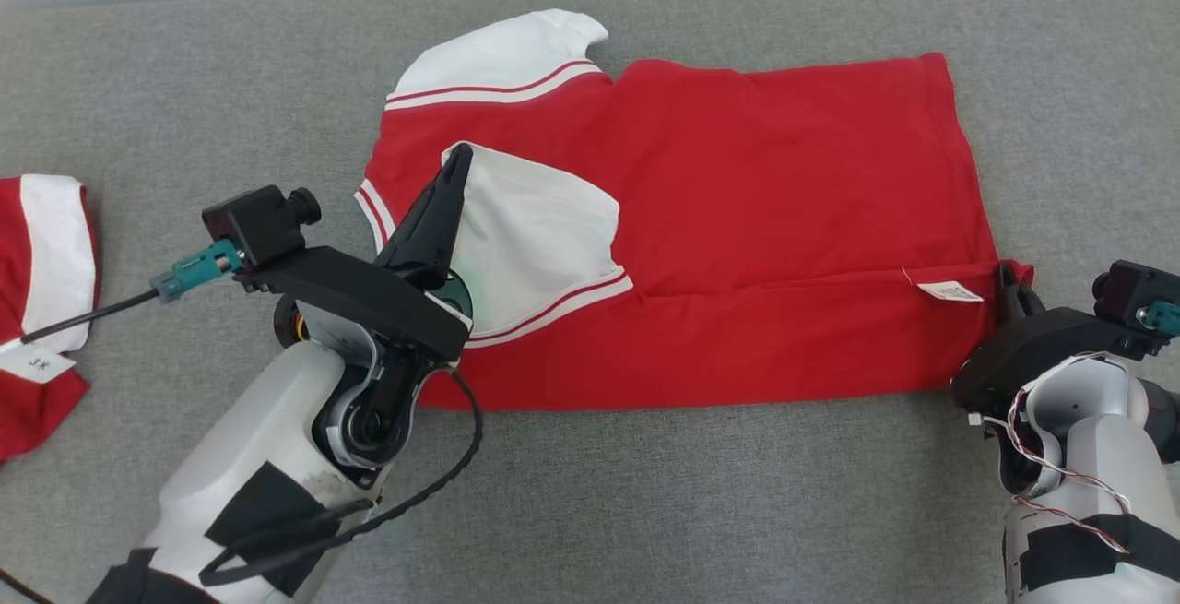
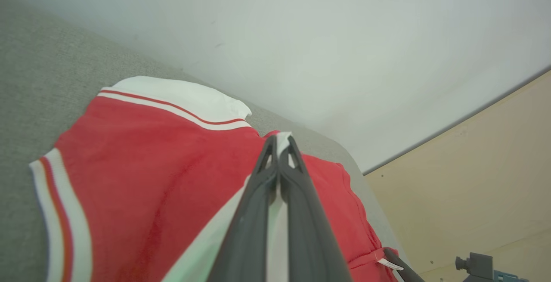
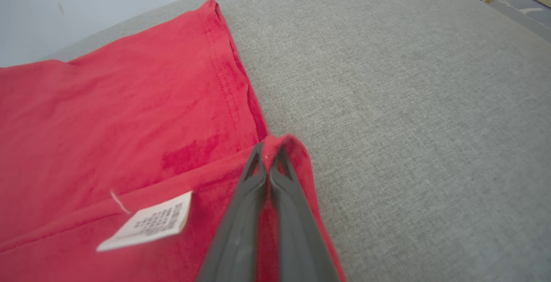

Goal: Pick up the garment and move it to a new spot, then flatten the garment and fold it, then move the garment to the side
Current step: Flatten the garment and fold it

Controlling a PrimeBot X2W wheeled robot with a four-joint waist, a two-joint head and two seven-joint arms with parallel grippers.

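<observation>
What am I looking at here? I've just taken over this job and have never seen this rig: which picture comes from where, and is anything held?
It is a two-armed robot. The wide picture comes from its head, looking down on a grey padded surface. A red shirt lies spread there. The other two pictures come from cameras on the wrists, each looking along that arm's two dark fingers. The left gripper is shut on the white sleeve. The right gripper is shut on the shirt's hem corner, by the care label. A second red and white garment lies at the far left.
</observation>
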